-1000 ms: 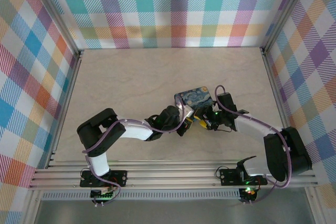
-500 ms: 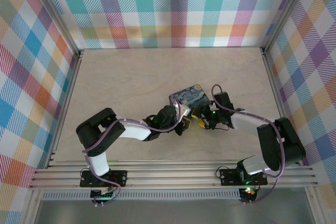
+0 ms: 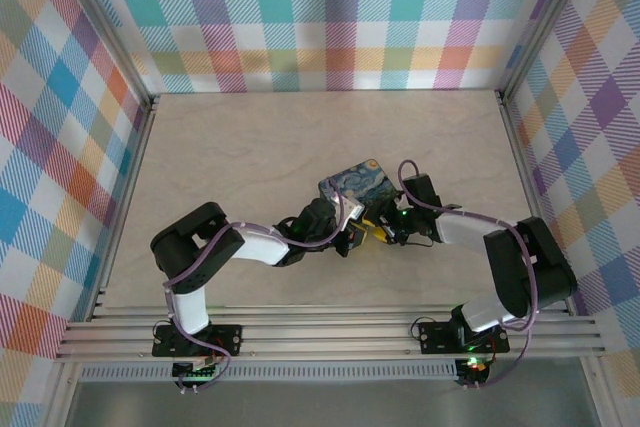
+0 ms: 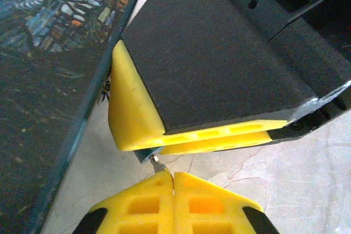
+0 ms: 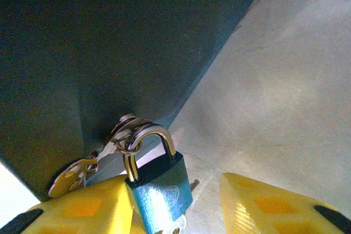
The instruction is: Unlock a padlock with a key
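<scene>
L gripper (image 4: 173, 178): yellow fingertips pressed together, no gap, pinching a thin silvery key (image 4: 158, 164). Its tip pokes out twd the R gripper's yellow fingers just above. R gripper (image 5: 175, 182): jaws part-open. The padlock (image 5: 159, 191) sits betw the fingers, body touching the finger on the pic's left, the other finger clear of it w/ a gap. Can't tell if the key is in the keyhole: the lock's underside is cut off at the frame edge in R wrist view and mostly behind a yellow pad in L wrist view.

Padlock: blue-grey body, roughly upright, slightly tilted. Silvery shackle (image 5: 156, 134) on top, both legs down in the body. A small ring (image 5: 127, 127) goes thru the shackle. A brassy key (image 5: 70, 176) hangs off the ring, against the dark wall of the tin (image 5: 109, 42).

Top view: both grippers meet tip to tip at the near edge of the starry-night tin, on the pale table (image 3: 250, 147), about mid-table.

Vs 1 s ago: tin has slid left and a bit away from the arm bases, and has turned slightly. R gripper has gone left w/ it, and the R arm (image 3: 520, 272) elbow has pulled in from the right rail twd centre. L arm (image 3: 200, 242) barely changed. Vs 0.5 s ago: same direction, only a small shift.
</scene>
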Controlling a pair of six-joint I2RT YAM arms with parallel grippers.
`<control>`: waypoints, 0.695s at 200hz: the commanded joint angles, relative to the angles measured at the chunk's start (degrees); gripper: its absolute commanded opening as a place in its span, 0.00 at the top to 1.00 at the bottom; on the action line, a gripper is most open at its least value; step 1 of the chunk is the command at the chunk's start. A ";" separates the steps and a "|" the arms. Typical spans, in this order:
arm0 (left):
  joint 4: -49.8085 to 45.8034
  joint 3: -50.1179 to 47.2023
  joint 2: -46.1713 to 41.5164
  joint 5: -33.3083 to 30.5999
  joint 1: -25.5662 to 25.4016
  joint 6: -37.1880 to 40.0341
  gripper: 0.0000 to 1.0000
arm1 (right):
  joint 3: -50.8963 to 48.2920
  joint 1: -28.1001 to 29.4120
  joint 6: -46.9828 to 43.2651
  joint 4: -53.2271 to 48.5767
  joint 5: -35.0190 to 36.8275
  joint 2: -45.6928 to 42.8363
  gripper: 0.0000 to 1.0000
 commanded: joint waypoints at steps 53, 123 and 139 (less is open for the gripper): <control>-1.30 0.44 -2.88 -1.65 0.18 3.82 1.00 | 2.27 0.76 0.43 -1.01 -0.20 1.33 0.93; -6.31 -0.69 -7.59 -9.95 0.00 6.77 1.00 | 6.05 1.12 0.74 -8.56 1.64 -0.10 1.00; -6.81 -1.35 -8.32 -10.25 0.38 4.98 0.92 | 6.91 1.21 0.70 -10.50 1.79 0.09 1.00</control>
